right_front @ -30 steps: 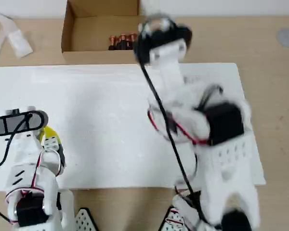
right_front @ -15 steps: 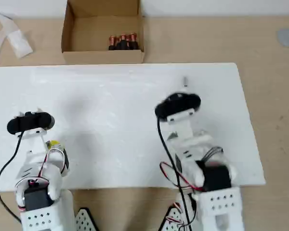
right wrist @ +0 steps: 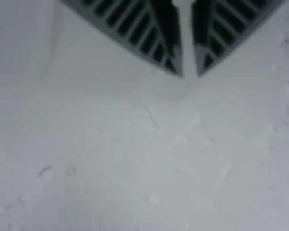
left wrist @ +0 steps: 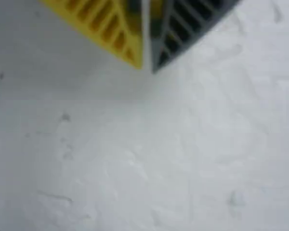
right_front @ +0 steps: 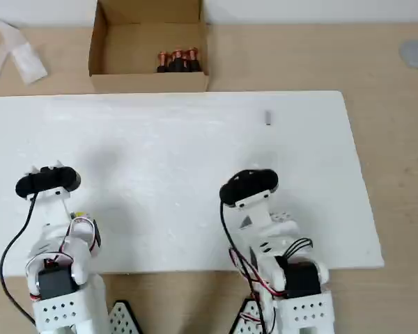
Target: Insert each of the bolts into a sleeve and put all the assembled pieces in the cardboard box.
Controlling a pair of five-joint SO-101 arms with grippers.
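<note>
High view: the box [right_front: 97,56] stands at the back of the desk [right_front: 397,139], just left of the middle. The assembled pieces [right_front: 178,60] lie inside it, against its near wall, so I judge the task nearly done. The left arm [right_front: 52,236] and right arm [right_front: 265,236] sit folded at the near edge of the white board [right_front: 160,153], well apart from the box. A small grey thing [right_front: 268,117] lies on the far right of the board; I cannot tell what it is.

Left wrist view: the left jaws, yellow and black, are almost together and hold nothing.

Right wrist view: the right jaws leave a narrow slit and are also empty.
</note>
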